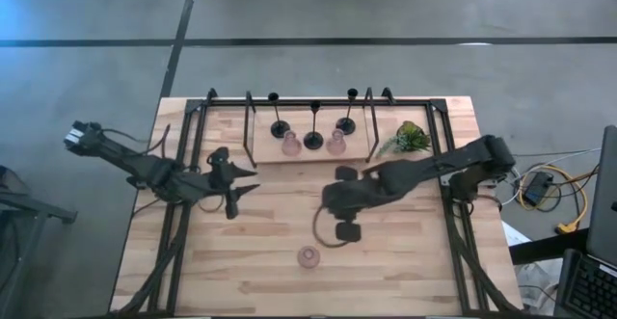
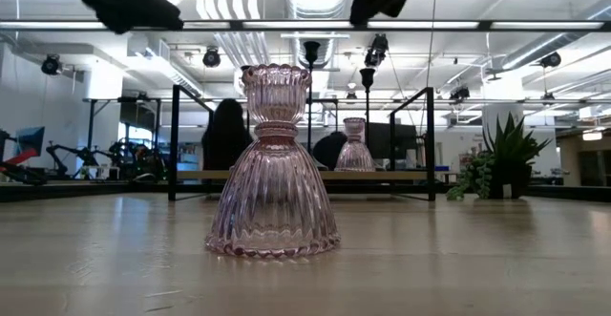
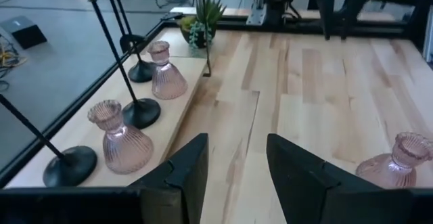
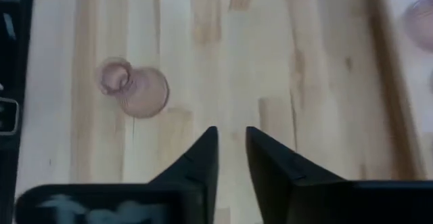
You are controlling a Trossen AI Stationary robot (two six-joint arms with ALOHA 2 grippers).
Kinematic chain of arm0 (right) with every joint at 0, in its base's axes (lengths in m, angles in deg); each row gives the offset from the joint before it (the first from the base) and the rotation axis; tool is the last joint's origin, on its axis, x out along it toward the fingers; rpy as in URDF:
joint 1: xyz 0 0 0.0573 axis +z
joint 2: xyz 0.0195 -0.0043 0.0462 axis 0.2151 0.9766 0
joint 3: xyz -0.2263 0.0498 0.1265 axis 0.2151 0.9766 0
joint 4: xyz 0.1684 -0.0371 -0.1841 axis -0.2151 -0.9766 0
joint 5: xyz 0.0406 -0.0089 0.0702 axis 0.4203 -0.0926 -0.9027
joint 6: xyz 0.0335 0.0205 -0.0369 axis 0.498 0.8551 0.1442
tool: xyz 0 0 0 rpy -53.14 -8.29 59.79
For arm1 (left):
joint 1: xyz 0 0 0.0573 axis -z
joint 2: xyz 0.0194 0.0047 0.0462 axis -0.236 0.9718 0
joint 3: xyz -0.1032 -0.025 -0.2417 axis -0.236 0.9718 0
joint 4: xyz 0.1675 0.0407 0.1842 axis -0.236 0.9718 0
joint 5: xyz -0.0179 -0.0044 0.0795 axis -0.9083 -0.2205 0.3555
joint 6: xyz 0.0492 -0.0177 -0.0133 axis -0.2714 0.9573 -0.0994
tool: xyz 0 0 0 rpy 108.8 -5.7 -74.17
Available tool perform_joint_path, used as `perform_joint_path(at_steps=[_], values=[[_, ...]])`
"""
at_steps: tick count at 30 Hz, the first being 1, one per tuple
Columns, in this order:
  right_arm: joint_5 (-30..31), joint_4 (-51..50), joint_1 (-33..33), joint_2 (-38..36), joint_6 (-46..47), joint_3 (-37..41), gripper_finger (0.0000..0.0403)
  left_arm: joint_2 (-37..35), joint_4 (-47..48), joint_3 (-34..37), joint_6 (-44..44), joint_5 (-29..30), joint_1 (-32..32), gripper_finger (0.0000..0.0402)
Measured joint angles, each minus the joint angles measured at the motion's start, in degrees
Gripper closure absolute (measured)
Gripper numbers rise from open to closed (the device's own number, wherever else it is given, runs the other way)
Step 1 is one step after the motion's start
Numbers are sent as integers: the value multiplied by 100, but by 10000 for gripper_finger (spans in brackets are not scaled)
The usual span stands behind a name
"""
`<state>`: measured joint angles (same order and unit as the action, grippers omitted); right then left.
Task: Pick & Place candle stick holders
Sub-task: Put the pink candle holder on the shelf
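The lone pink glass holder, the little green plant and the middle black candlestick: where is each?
Lone pink holder (image 1: pixel 308 256): high view, its top.
Green plant (image 1: pixel 412 138): high view, its leaves.
Middle black candlestick (image 1: pixel 313 140): high view, its round base.

On the raised light wooden board at the tabletop's far edge stand three black thin-stemmed candle holders and two ribbed pink glass holders. A small green potted plant sits right of the board. A third pink glass holder stands alone, well in front of the board.
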<state>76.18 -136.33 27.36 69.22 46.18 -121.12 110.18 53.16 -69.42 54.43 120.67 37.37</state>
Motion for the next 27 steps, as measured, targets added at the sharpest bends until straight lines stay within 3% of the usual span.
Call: perform_joint_path(at_steps=[6, 13, 20, 27], values=[[-725, -837, 10, 994, 66, -1288, 267, -580, -652, 797, -162, 0, 0, 248], [-826, -1460, 26, 2014, 77, -2728, 225, -991, -662, 1145, -150, -1, 0, 248], [-1055, -2236, 28, 3029, 80, -3818, 232, -1003, -653, 1246, -217, -4, 0, 248], [-1663, -2294, 58, 3570, 248, -4481, 257, -1057, -691, 1248, -461, 35, 0, 248]])
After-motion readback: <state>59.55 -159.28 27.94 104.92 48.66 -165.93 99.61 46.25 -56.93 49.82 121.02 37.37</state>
